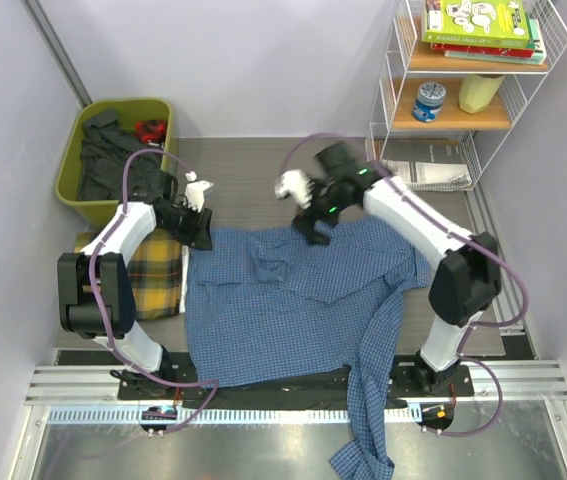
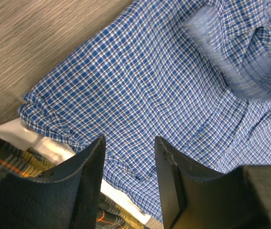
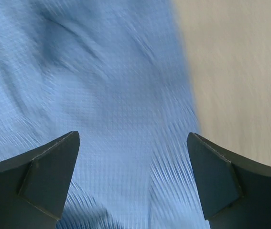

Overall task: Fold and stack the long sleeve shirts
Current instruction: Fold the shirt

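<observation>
The blue checked shirt point(image 1: 293, 305) lies spread flat on the table, one sleeve point(image 1: 368, 420) hanging over the near edge. The yellow plaid shirt point(image 1: 153, 275) lies folded at the left, beside the blue shirt's edge. My left gripper point(image 1: 201, 232) is open above the blue shirt's far left corner point(image 2: 125, 95); the yellow shirt point(image 2: 39, 160) shows beside its left finger. My right gripper point(image 1: 311, 232) is open above the shirt's far edge point(image 3: 116, 95), with bare table point(image 3: 240, 62) to its right. Neither holds anything.
A green bin point(image 1: 113, 160) of dark clothes stands at the back left. A white wire shelf point(image 1: 463, 90) with books, a can and papers stands at the back right. Metal rails point(image 1: 263, 400) run along the near edge.
</observation>
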